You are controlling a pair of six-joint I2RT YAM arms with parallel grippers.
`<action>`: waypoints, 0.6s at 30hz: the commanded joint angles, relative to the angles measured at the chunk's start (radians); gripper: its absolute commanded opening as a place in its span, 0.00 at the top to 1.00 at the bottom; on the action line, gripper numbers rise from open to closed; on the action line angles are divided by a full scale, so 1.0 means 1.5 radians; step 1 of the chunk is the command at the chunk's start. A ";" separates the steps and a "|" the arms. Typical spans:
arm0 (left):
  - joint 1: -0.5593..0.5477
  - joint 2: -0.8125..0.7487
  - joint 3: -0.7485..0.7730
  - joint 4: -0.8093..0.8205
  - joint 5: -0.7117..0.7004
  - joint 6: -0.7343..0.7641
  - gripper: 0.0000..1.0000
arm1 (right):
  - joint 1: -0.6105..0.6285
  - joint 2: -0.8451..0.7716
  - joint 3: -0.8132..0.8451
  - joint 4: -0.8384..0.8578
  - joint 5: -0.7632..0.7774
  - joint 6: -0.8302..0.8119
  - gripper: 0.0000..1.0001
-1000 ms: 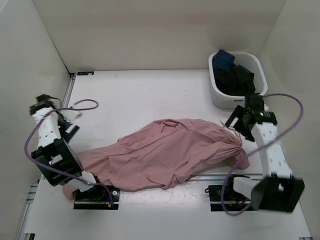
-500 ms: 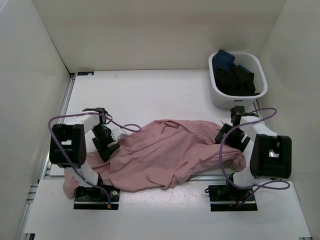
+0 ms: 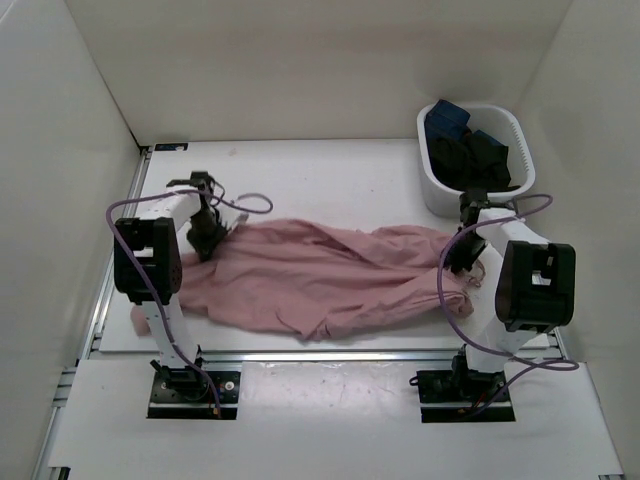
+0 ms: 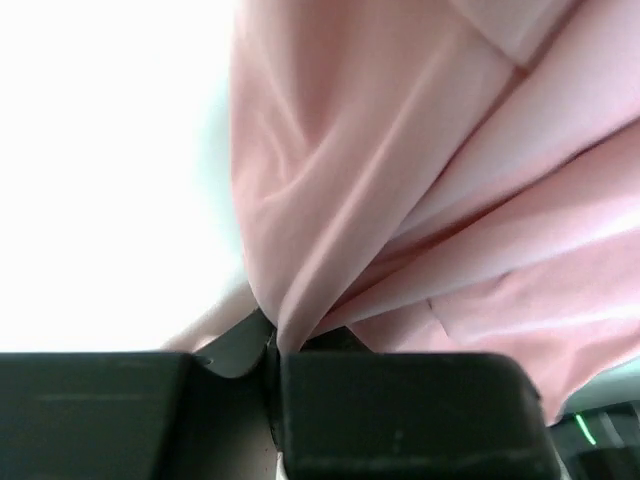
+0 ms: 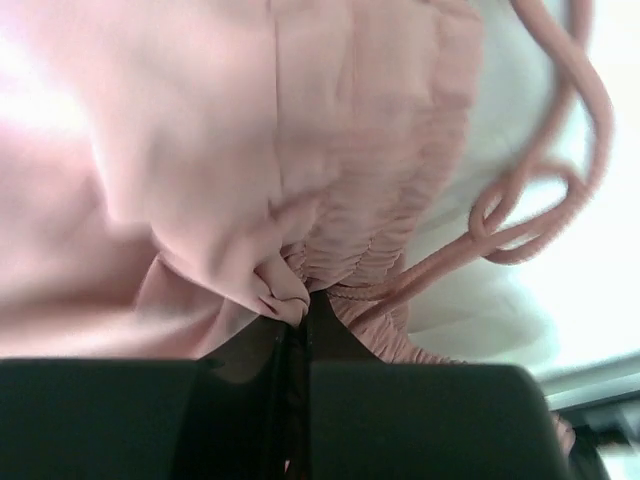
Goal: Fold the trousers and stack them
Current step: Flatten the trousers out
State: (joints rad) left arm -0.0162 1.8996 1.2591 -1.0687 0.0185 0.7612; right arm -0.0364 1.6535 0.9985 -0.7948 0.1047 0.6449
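The dusty-pink trousers [image 3: 320,275] lie stretched from left to right across the white table. At their left end my left gripper [image 3: 205,240] is shut on a fold of the trousers [image 4: 400,170], the thin cloth rising out from between its black jaws [image 4: 275,345]. At the right end my right gripper [image 3: 467,255] is shut on the trousers [image 5: 200,180] at the gathered waistband [image 5: 370,200]. The pink drawstring [image 5: 540,200] loops beside that grip.
A white basket [image 3: 435,185] holding dark navy and black clothes [image 3: 470,150] stands at the back right, just behind my right arm. White walls close the table at the back and both sides. A metal rail [image 3: 330,355] runs along the table's near edge.
Both grippers came down onto the trousers and shut on them. The cloth, bunched near the front edge before, now lies pulled out lengthwise and farther back on the table.
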 commanded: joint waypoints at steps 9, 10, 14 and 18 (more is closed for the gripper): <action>0.017 0.070 0.196 0.081 -0.137 -0.061 0.00 | 0.040 0.128 0.287 -0.008 0.038 -0.077 0.03; 0.026 0.061 0.189 0.081 -0.137 -0.071 0.00 | 0.040 0.104 0.287 -0.008 0.051 -0.083 0.01; 0.128 -0.008 0.204 0.074 -0.092 -0.151 0.00 | 0.040 -0.013 0.235 -0.037 0.147 -0.037 0.01; 0.213 -0.155 0.149 0.074 -0.012 -0.200 0.00 | 0.040 -0.134 0.125 -0.096 0.271 0.064 0.01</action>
State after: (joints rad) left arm 0.2173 1.8912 1.5249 -0.9413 -0.0837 0.5568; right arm 0.0265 1.5837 1.2755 -0.8436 0.3470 0.6292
